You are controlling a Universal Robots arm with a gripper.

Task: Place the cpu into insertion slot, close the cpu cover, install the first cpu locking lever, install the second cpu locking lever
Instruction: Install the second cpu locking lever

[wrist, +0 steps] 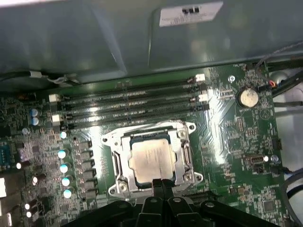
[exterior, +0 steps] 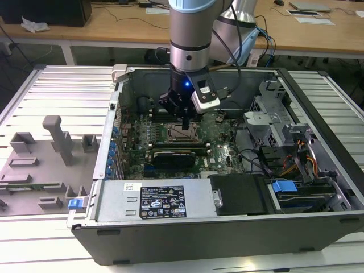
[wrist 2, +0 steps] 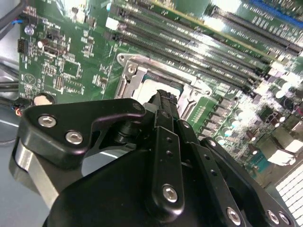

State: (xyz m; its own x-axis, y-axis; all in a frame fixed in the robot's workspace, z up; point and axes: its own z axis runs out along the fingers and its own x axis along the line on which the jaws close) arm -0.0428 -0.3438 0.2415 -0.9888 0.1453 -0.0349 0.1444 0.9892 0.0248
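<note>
The gripper (wrist: 161,182) hangs low over the motherboard (wrist: 236,127) with its fingers (wrist 2: 163,101) pressed together and holding nothing, their tips at the near edge of the insertion slot (wrist: 113,163). Just beyond the tips the cpu (wrist: 150,158) already lies flat in the slot, and the cpu cover (wrist: 185,156) seems to be folded down around it, its silver frame bordering the chip. I judge the locking levers are the work in hand, so the closed tips should push slowly and stay on the lever, off the chip face.
</note>
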